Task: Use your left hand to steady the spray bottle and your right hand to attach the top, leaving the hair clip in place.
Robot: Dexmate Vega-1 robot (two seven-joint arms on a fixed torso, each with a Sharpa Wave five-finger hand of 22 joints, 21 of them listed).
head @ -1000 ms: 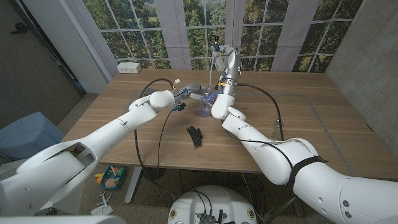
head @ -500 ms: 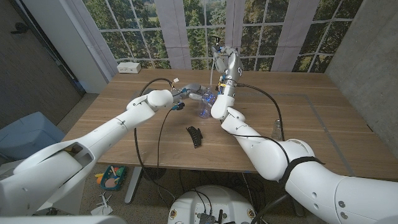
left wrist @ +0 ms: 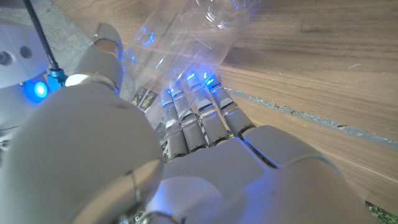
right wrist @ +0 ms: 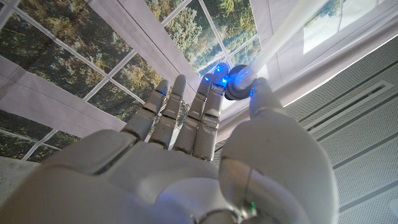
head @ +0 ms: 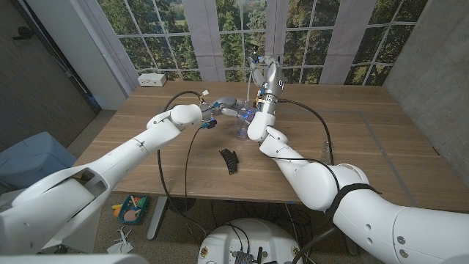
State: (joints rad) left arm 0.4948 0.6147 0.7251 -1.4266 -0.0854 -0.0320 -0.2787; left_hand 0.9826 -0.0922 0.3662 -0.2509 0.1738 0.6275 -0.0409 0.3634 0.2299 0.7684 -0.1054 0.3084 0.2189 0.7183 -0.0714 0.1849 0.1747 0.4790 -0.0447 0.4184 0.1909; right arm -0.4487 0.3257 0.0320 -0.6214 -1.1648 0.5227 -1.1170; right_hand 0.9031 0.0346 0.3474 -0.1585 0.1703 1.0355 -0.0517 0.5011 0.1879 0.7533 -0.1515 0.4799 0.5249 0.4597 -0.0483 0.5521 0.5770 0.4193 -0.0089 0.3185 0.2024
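Left hand wrapped around the clear spray bottle out mid-surface, right hand way up high pinching the top in its fingers. Looks mid-task, not attached yet. Next up probably: lower the top, line up with the neck, leave hair clip alone.

The spray bottle stood on the surface between the left robot hand and the right arm; the hair clip lay nearer the robot, apart from it.
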